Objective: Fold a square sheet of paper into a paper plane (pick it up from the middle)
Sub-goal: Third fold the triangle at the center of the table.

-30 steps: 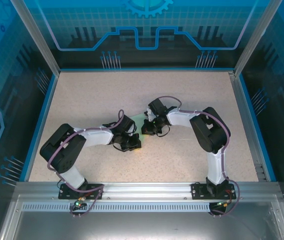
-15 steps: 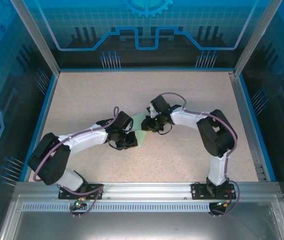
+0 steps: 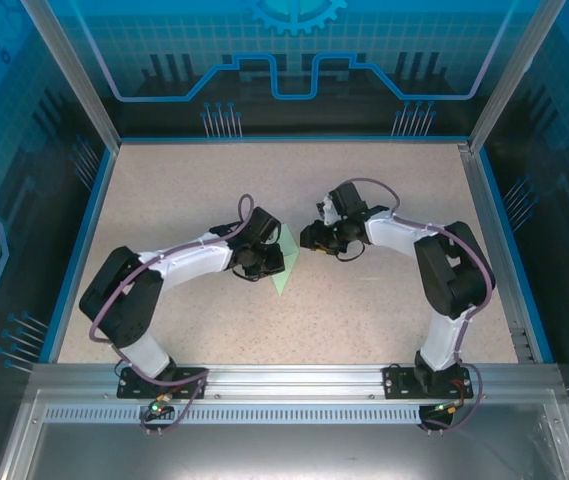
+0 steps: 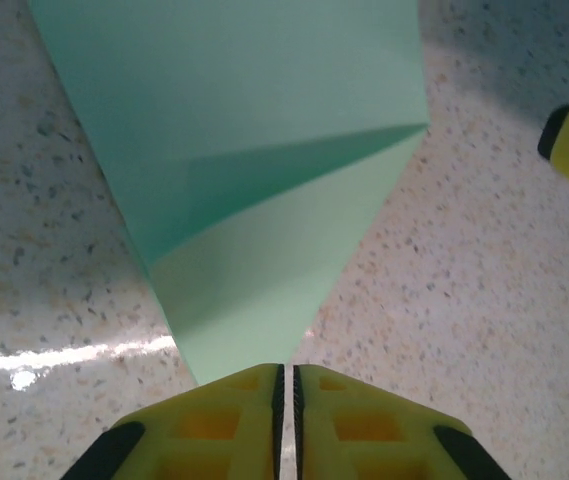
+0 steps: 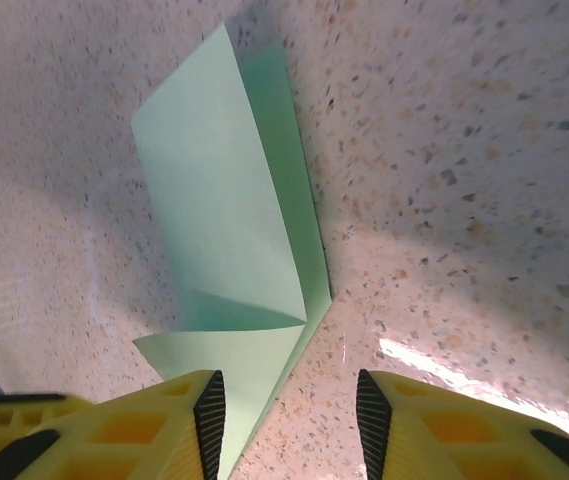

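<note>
Paper (image 3: pixel 284 276) is lying near the middle of the surface (image 3: pixel 384 190), partly folded into a long narrow shape, between the two tools.

Left tool (image 3: pixel 266 262) is sitting at the paper's left edge. In its wrist view the jaws are standing all but closed, with only a thin slit showing. The paper's narrow end is running in at the fingertips, but this tool is clenching nothing. From there the paper is widening away from the camera, showing one diagonal crease with a darker flap above it.

Right tool (image 3: pixel 313 240) is hovering just beside the paper's far end, on its right. Its jaws are standing apart, released and grasping nothing. In its wrist view a paper corner is reaching under one finger (image 5: pixel 204 415), and speckled surface is showing in the gap between the fingers. Folded layers are lying one over another there, the upper one meeting the lower along a straight crease.
</note>
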You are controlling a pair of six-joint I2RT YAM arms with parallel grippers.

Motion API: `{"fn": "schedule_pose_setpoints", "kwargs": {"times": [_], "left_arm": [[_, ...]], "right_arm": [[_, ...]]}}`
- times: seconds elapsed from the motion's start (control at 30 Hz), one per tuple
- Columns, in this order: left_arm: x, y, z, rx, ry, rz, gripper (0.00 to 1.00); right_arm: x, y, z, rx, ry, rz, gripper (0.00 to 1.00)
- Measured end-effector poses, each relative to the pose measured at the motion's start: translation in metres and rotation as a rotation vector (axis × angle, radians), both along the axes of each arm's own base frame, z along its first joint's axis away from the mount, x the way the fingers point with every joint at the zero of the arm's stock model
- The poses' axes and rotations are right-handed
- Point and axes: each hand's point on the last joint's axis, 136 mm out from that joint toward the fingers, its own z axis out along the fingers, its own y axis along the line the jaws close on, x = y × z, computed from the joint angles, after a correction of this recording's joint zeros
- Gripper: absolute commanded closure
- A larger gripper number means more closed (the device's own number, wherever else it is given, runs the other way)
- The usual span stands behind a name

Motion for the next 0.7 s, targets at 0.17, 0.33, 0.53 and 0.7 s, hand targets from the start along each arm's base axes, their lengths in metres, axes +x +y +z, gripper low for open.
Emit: {"fn": "schedule_pose_setpoints", "kwargs": {"times": [0.17,0.33,0.53,0.7], "left_arm": [[0.009,0.010,-0.014,0.080,0.003,0.044,0.91],[0.009,0.023,-0.026,0.150,0.026,0.084,0.91],[0.007,0.030,-0.034,0.191,0.042,0.092,0.91],[0.006,0.032,-0.035,0.201,0.044,0.094,0.91]], "right_arm": [[0.003,0.009,-0.012,0.021,0.027,0.046,0.62],[0.004,0.018,-0.018,0.047,0.049,0.089,0.67],[0.001,0.028,-0.020,0.075,0.074,0.127,0.67],[-0.004,0.038,-0.019,0.102,0.083,0.171,0.69]]}}
